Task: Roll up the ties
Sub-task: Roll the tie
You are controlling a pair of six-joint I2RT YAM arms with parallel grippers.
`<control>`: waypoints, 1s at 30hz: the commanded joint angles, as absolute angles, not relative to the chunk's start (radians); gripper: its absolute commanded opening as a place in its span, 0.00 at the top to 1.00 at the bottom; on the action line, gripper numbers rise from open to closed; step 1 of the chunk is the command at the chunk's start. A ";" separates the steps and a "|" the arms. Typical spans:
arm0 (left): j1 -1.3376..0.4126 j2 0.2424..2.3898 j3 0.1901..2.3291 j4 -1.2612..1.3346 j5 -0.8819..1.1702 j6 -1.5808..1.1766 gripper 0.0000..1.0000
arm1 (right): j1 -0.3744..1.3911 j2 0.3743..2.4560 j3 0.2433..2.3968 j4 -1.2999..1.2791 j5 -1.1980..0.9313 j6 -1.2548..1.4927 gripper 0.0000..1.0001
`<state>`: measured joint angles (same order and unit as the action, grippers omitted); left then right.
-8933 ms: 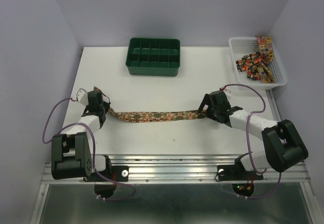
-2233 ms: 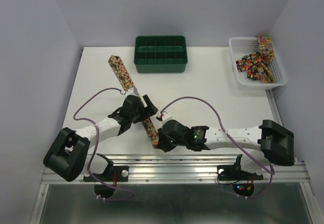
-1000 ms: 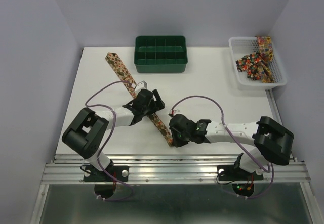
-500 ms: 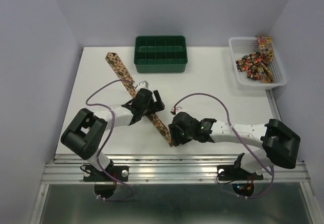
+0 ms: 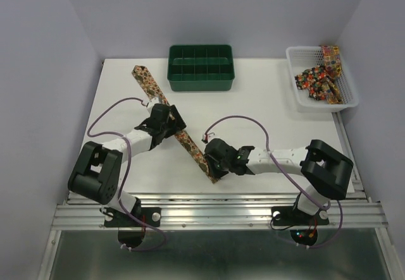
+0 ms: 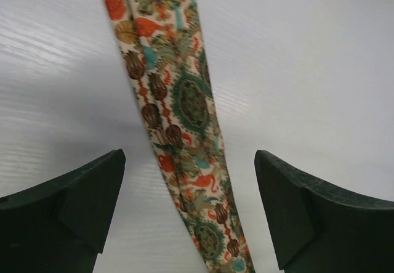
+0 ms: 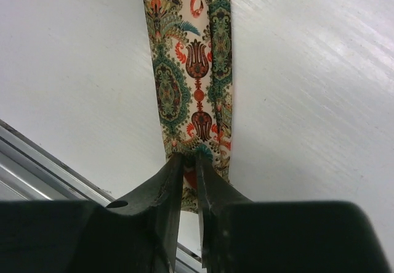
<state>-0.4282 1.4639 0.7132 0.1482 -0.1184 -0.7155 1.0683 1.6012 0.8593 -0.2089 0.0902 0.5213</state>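
Observation:
One of the ties (image 5: 147, 84), a long strip in a busy brown, red and teal print, lies diagonally from the table's far left toward the near edge. My left gripper (image 5: 169, 123) hovers open over its middle. In the left wrist view the tie (image 6: 184, 100) runs between the two wide-apart fingers (image 6: 92, 193), touching neither. My right gripper (image 5: 211, 164) sits at the tie's near end. In the right wrist view its jaws (image 7: 189, 158) are closed to a thin slit, over the fabric (image 7: 191, 69) near the tip.
A green compartment tray (image 5: 200, 84) stands at the back centre. A white mesh basket (image 5: 292, 62) at the back right holds more printed ties (image 5: 316, 78). The table's near edge and metal rail (image 5: 215, 201) lie just beyond the tie's near tip.
My right gripper's jaws parted and closed again at the tie's near end. The left gripper, still open, slid up and to the left along the tie.

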 commanded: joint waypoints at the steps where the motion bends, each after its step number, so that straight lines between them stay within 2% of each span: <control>1: -0.358 1.525 0.750 0.149 -0.094 -0.695 0.01 | 1.069 1.649 0.905 -0.218 0.170 0.540 0.80; 8: -0.333 1.712 0.894 0.149 -0.094 -0.654 0.01 | 1.092 1.683 0.801 -0.114 -0.086 0.540 0.83; 16: -0.307 1.861 1.086 0.081 -0.138 -0.606 0.01 | 1.157 1.713 0.856 0.049 -0.296 0.557 0.82; 30: -0.242 2.014 1.330 0.035 -0.074 -0.457 0.01 | 1.178 1.919 1.192 0.006 -0.230 0.466 0.79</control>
<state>-0.2493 1.9808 1.2564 0.0940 -0.1047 -0.5358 1.1717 1.8950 1.0798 0.0227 -0.2581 0.5278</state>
